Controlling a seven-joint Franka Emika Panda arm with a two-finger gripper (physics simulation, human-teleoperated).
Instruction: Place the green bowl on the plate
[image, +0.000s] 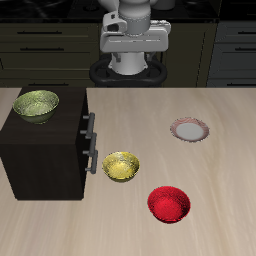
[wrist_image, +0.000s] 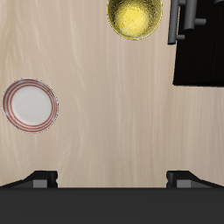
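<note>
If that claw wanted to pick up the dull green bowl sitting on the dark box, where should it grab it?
Probably by the rim, coming straight down from above. The glossy olive-green bowl sits upright and open on top of the dark wooden cabinet, so one finger could go inside its thin wall and one outside.

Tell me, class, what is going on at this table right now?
A robot arm hangs above the table's back with its gripper holding nothing. The green bowl sits on top of a dark cabinet, untouched. The plate lies bare on the table, apart from a yellow bowl and a red bowl. Nothing is being handled.
</note>
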